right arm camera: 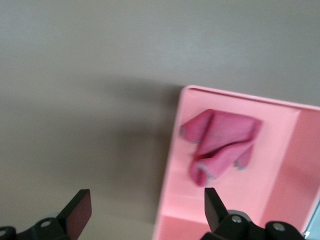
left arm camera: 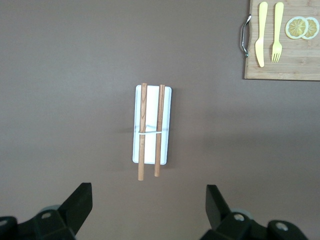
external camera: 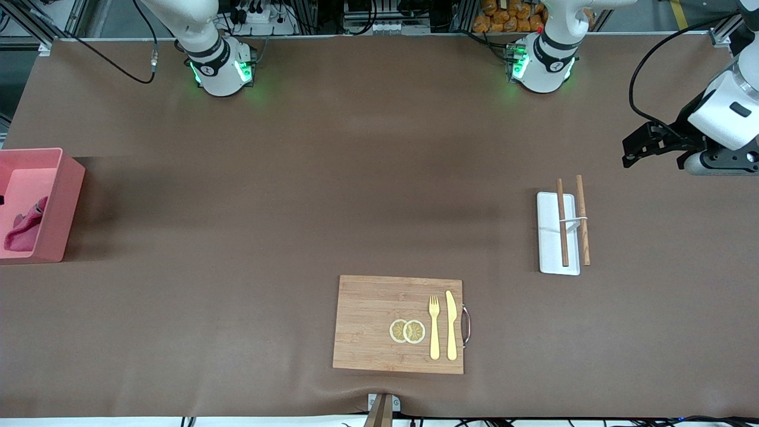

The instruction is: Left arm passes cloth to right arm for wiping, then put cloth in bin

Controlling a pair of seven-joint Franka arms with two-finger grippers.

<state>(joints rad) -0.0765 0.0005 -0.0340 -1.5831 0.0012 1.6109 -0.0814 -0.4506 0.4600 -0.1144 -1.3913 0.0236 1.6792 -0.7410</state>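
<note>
- The cloth (external camera: 24, 228) lies crumpled in the bin (external camera: 65, 204), a pink-red fold with a grey edge showing; nothing holds it; in the right wrist view it rests on the bin's floor close to one wall (right arm camera: 220, 145).
- The bin stands at the right arm's end of the table, well apart from the cutting board (external camera: 373, 326) and partly cut off at the front view's edge.
- The right gripper (right arm camera: 142, 210) hangs over the table just beside the bin's rim (right arm camera: 170, 175); its jaws stand wide apart and empty; in the front view the gripper is hardly in frame, perhaps only a dark sliver at the edge by the bin.
- The left gripper (external camera: 637, 148) hangs in the air over the table at the left arm's end, well apart from the bin; its fingers (left arm camera: 80, 205) are spread with nothing between them.
- A white tray (external camera: 548, 237) with two brown chopsticks (external camera: 561, 222) lies on the table below the left gripper's camera, toward the left arm's end from the bin; a thin white band crosses the sticks.
- The cutting board lies nearer to the front camera than the bin; on it lie a yellow fork (external camera: 434, 326), a yellow knife (external camera: 451, 323) and two lemon slices (external camera: 407, 331) side by side.
</note>
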